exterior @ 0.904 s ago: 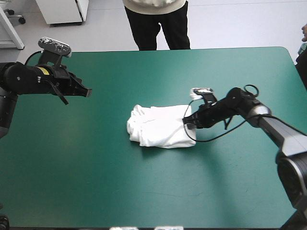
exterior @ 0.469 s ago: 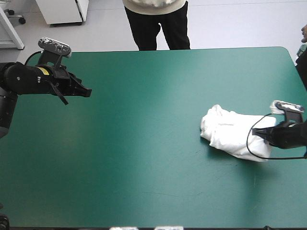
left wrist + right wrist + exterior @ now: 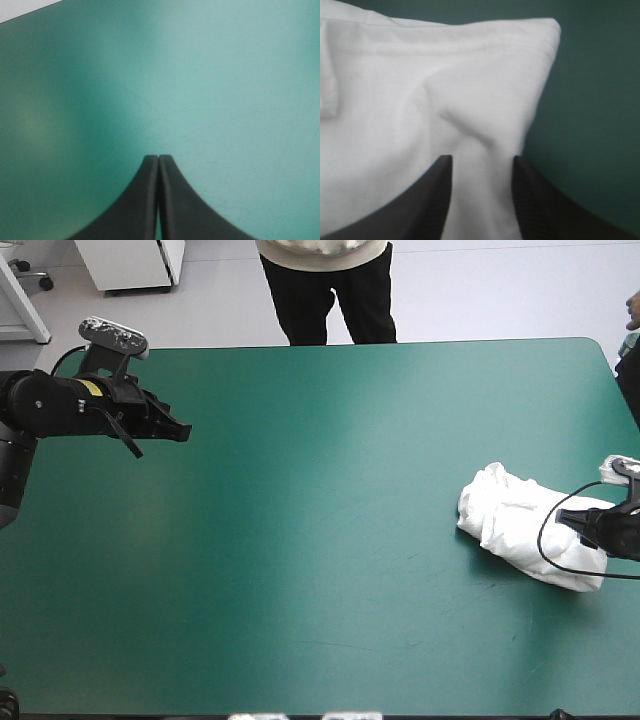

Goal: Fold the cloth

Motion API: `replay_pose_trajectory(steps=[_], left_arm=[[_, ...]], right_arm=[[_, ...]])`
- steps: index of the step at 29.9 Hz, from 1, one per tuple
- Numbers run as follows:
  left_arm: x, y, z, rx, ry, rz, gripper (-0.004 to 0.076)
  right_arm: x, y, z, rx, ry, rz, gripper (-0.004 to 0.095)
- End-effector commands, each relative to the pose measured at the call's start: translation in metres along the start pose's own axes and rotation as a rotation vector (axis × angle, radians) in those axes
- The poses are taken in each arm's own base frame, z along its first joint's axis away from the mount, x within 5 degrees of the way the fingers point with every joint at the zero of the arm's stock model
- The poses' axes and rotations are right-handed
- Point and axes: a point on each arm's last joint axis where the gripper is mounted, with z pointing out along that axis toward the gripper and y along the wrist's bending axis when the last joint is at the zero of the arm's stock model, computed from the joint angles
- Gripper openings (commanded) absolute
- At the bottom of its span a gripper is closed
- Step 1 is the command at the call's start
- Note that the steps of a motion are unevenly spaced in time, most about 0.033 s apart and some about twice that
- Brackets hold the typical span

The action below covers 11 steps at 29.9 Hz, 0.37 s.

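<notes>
T-shirt (image 3: pixel 522 525), a soft, light bundle likely to sag, is being released near its hemmed corner by the right gripper (image 3: pixel 480 161); the left gripper (image 3: pixel 159 158) hovers closed, empty.

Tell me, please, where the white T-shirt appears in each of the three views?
High view: the T-shirt, a folded bundle, lies near the right edge of the teal-green cover, with the right pincer at its end.
Left wrist view: not in it; only the teal-green cover ahead of the shut left pincer.
Right wrist view: the T-shirt lies between and ahead of the right pincer's fingers.
Shared landmark: the teal-green cover.
</notes>
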Motion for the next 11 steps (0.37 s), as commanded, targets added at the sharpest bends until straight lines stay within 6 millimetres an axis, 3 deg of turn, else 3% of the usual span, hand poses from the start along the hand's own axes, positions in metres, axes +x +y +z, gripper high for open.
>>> replay_pose_trajectory(steps=[1, 6, 11], left_arm=[[-0.008, -0.003, -0.03, -0.032, -0.141, -0.016, -0.0009], [-0.002, -0.002, -0.061, -0.124, -0.208, -0.033, -0.0009], [0.01, -0.001, -0.104, -0.262, -0.289, -0.056, -0.0009]], right_arm=[[-0.011, 0.009, -0.023, -0.065, -0.145, 0.004, 0.0663], [-0.001, 0.048, -0.072, -0.193, -0.333, -0.178, 0.066], [0.032, 0.073, -0.14, -0.261, -0.6, -0.356, 0.0515]])
